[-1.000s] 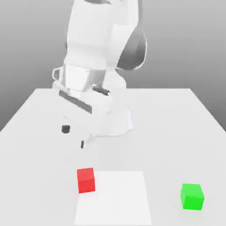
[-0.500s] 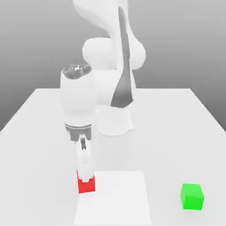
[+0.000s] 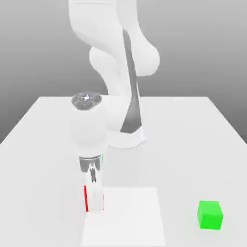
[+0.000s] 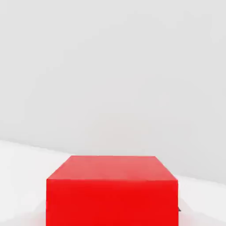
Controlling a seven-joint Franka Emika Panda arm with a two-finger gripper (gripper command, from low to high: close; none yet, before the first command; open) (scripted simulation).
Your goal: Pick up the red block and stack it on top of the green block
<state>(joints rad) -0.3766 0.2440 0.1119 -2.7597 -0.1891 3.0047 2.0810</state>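
Nearest to me, at the front of the surface, a paler square patch lies flat, and the red block sits on the surface at that patch's far left corner. In the exterior view only a thin red strip of it shows, because the gripper is down over it, its white finger covering the block's front. The hand view looks straight onto the block's top and front face, close up, with the block resting on the surface. I read the gripper as closed on the red block: its fingers are drawn in tight against the block's sides.

Off on the exterior view's right, well apart from the red one, the green block stands alone near the front edge. Farther back is the arm's white base.

So I judge the grasp step as made, with the lift not begun. Next I need a straight rise clear of the surface, then a carry rightward over the green block and a square lowering onto its top.
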